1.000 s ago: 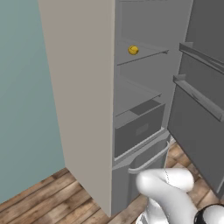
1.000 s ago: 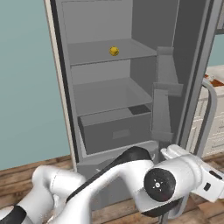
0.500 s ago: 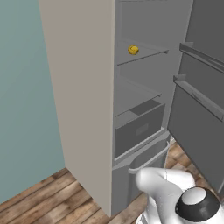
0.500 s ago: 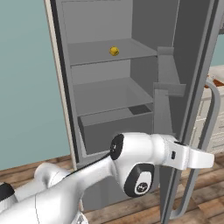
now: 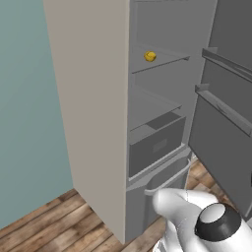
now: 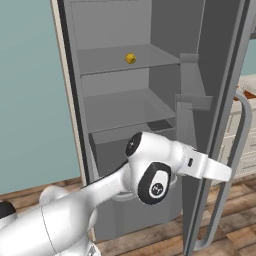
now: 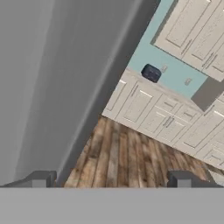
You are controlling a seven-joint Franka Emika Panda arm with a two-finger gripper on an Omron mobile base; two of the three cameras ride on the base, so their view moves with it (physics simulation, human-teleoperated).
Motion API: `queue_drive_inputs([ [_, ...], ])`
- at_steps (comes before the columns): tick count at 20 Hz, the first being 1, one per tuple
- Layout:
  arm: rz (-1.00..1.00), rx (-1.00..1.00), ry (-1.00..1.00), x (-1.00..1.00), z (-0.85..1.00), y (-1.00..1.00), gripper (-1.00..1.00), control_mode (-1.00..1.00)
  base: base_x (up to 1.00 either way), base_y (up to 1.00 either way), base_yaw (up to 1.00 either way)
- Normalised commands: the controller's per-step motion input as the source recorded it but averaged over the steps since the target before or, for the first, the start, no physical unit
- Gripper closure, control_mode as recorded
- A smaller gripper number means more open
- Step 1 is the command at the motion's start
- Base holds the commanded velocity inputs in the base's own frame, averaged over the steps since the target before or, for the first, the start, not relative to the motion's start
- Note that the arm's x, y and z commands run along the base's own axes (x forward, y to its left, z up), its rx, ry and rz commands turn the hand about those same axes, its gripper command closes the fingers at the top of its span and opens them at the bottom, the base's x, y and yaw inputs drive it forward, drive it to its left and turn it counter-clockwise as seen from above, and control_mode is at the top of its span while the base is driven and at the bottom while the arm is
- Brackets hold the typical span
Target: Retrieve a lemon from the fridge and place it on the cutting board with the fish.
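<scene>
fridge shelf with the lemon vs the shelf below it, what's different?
The upper shelf carries the lemon near its middle; the lower shelf shows nothing on it. The upper shelf sits high in the fridge, while the lower shelf lies just above the grey drawer. Both are flat grey shelves, exposed by the open door.

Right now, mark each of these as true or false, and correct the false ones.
1. The fridge door stands open. True.
2. The lemon lies in the bottom drawer. False: it sits on an upper shelf.
3. The gripper holds the lemon. False: its fingers are apart with nothing between them.
4. The hand view looks past the door edge at a wooden floor and pale cabinets. True.
5. The lemon sits alone on its shelf. True.
</scene>
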Motion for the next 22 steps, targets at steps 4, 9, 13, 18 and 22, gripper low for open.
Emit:
queue_drive_inputs([
  [4, 0.00, 0.25, 0.00, -0.04, 0.54, 0.22, -1.00, -1.00, 0.00, 0.00, 0.00],
  [9, 0.02, 0.25, -0.02, 0.00, 0.50, 0.22, -1.00, -1.00, 0.00, 0.00, 0.00],
  [13, 0.09, 0.27, -0.07, 0.04, 0.27, 0.31, -1.00, -1.00, 0.00, 0.00, 0.00],
  [18, 0.05, 0.01, -0.09, 0.29, 0.00, 0.13, -1.00, -1.00, 0.00, 0.00, 0.00],
  [22, 0.00, -0.02, -0.04, 0.19, 0.00, 0.00, -1.00, -1.00, 0.00, 0.00, 0.00],
])
